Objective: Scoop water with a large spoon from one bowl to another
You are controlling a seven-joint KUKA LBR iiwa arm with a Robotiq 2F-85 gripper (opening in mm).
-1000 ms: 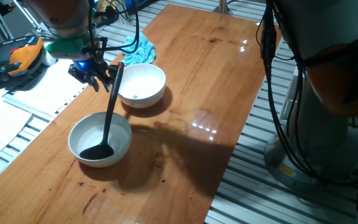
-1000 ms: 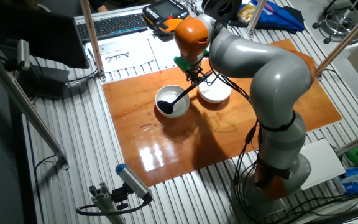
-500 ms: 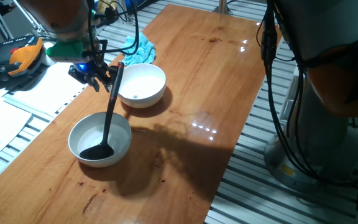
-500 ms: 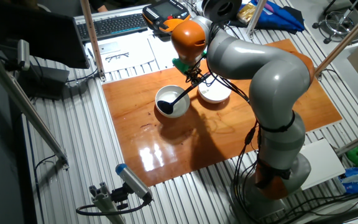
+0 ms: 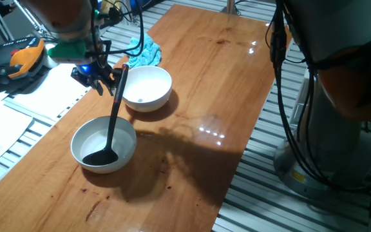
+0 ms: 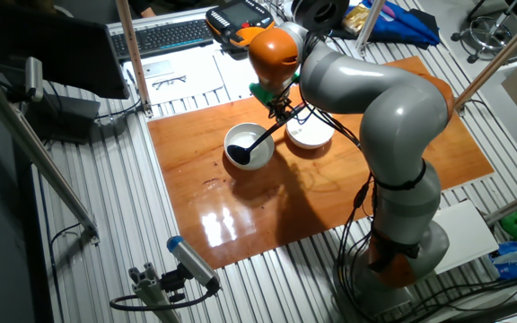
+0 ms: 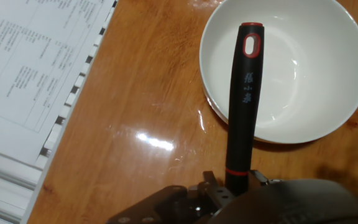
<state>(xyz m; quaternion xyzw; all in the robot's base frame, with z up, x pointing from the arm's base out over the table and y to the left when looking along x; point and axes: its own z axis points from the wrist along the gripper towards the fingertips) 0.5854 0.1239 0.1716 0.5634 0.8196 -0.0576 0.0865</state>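
The large spoon point(image 5: 113, 113) is a black ladle with its scoop resting in the near white bowl point(image 5: 126, 136). Its handle point(image 7: 243, 93) leans steeply up toward the far white bowl point(image 5: 154, 82), and the red-ringed end hangs over that bowl point(image 7: 303, 106). My gripper point(image 5: 110, 78) is shut on the upper handle, seen from the hand view at the bottom edge point(image 7: 236, 183). From the other side the ladle point(image 6: 263, 139) runs from the near bowl point(image 6: 257, 161) up to the gripper point(image 6: 282, 109). Water is hard to make out; faint glints show in the far bowl.
A blue-green cloth point(image 5: 144, 46) lies behind the far bowl. Paper sheets point(image 5: 47, 93) and an orange-black handset point(image 5: 19, 59) sit left of the table edge. The arm's base and cables point(image 5: 327, 129) stand at the right. A keyboard point(image 6: 169, 36) lies beyond the table.
The wrist shifted very slightly early on; since then nothing has visibly moved. The ladle stays in the near bowl.
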